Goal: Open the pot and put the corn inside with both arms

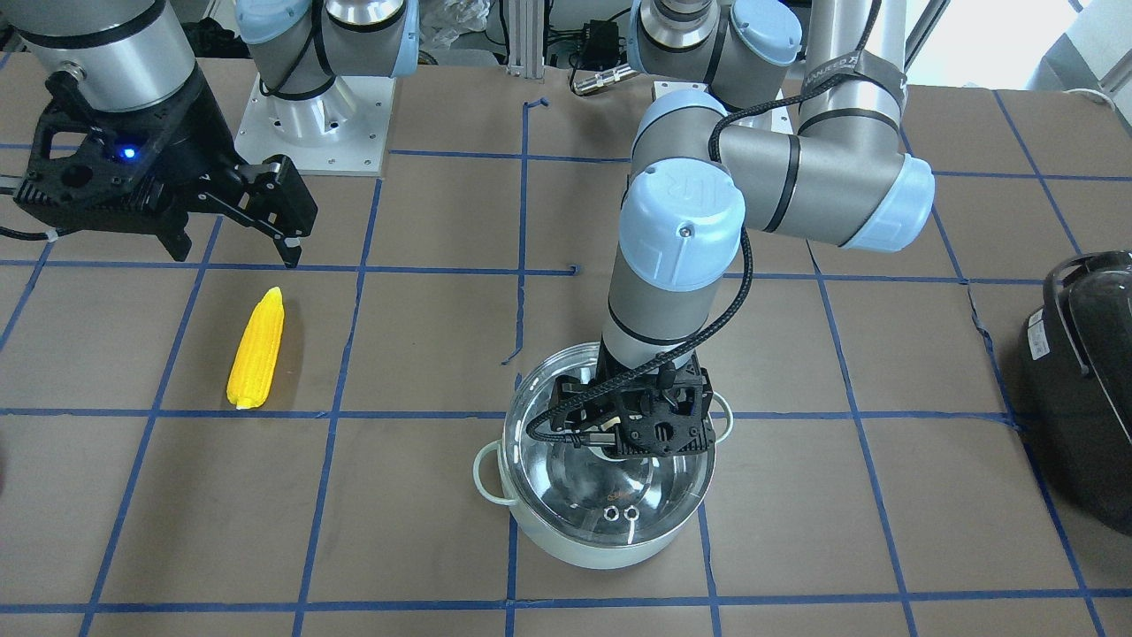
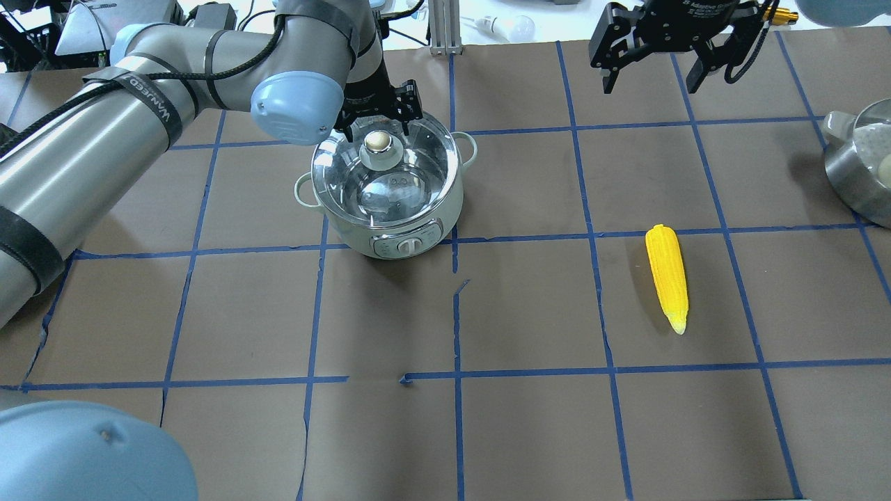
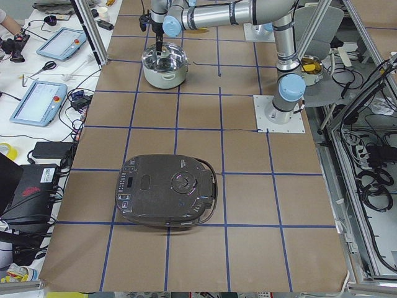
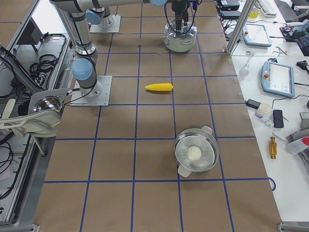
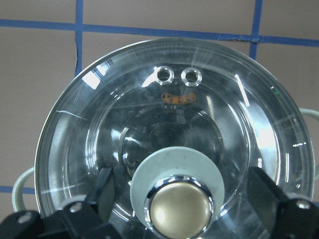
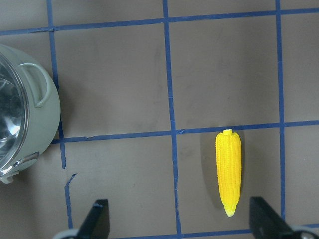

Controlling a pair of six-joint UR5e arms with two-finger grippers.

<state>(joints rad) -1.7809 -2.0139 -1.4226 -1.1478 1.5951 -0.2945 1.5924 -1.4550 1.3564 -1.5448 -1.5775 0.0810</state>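
Note:
The mint-green pot (image 2: pixel 424 226) stands on the table with its glass lid (image 5: pixel 99 129) on it. The lid's metallic knob (image 5: pixel 179 211) lies between the fingers of my left gripper (image 5: pixel 182 199). That gripper is open, with a gap on each side of the knob; it also shows in the front view (image 1: pixel 659 425). The yellow corn (image 2: pixel 667 275) lies flat on the table, apart from the pot, and shows in the right wrist view (image 6: pixel 228 172). My right gripper (image 2: pixel 651 76) is open and empty, raised above the table beyond the corn.
A large black appliance (image 1: pixel 1083 389) sits at the table's end on my left. A steel pan (image 2: pixel 860 170) with a white lump in it stands at the far right. Blue tape lines grid the brown table (image 2: pixel 529 431).

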